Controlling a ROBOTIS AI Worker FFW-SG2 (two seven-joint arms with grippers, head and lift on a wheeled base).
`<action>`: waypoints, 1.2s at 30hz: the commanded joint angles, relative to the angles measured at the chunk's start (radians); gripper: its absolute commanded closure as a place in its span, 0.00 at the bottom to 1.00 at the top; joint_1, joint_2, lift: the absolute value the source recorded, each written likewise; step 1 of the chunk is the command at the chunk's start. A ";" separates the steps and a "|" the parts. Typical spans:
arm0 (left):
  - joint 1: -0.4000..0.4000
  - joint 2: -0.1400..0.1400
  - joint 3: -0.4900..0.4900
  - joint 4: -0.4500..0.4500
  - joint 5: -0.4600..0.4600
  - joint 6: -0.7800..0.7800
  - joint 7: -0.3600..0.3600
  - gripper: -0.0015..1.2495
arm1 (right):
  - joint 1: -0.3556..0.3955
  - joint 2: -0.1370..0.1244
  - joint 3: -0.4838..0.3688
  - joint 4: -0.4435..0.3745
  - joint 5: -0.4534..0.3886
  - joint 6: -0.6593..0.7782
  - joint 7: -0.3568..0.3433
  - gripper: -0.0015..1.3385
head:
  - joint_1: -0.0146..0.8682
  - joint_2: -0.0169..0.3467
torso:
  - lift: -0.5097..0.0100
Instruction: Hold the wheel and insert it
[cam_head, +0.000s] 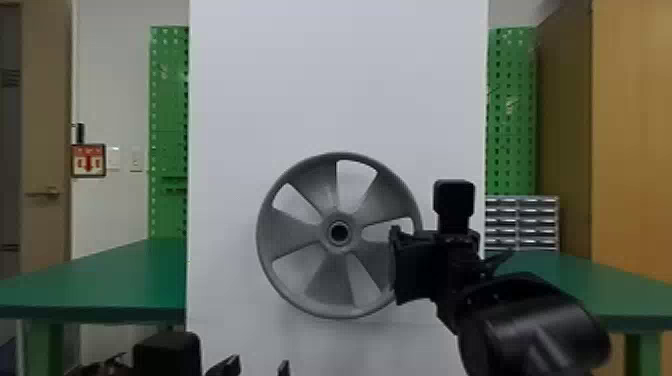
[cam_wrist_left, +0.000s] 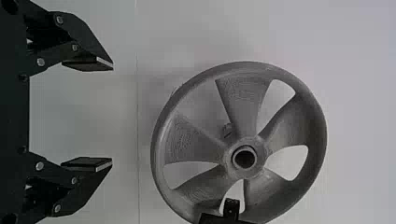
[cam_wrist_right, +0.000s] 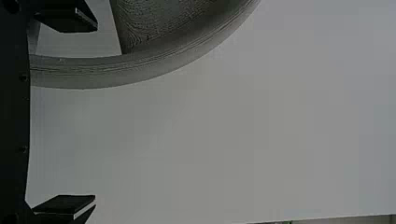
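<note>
A grey spoked wheel (cam_head: 312, 232) stands upright before a white panel, its round hub hole facing the camera. At its right rim is my right gripper (cam_head: 401, 265). In the right wrist view, the fingers of my right gripper (cam_wrist_right: 95, 113) are wide apart, and the rim of the wheel (cam_wrist_right: 140, 67) passes between them, closer to the upper finger. My left gripper (cam_head: 256, 367) is low at the bottom edge, left of the wheel. Seen from the left wrist, my left gripper (cam_wrist_left: 112, 114) is open with nothing between its fingers.
The tall white panel (cam_head: 340, 75) rises behind the wheel. Green tables (cam_head: 115, 280) flank it, with green pegboards (cam_head: 169, 100) behind. A small drawer cabinet (cam_head: 522, 222) is on the right, beside a wooden cabinet (cam_head: 632, 125).
</note>
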 joint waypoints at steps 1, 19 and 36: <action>0.002 0.000 0.002 0.000 0.003 0.000 0.000 0.41 | 0.013 0.001 0.007 -0.021 0.002 -0.008 0.019 0.00 | 0.02 0.25 | 0.05; 0.013 0.000 0.021 -0.008 0.004 0.000 0.000 0.42 | 0.278 0.001 0.007 -0.452 0.017 0.078 0.104 0.00 | 0.02 0.25 | 0.05; 0.014 -0.002 0.042 -0.023 -0.011 -0.002 0.000 0.42 | 0.605 -0.012 -0.067 -0.652 0.057 -0.022 0.156 0.00 | 0.02 0.25 | 0.05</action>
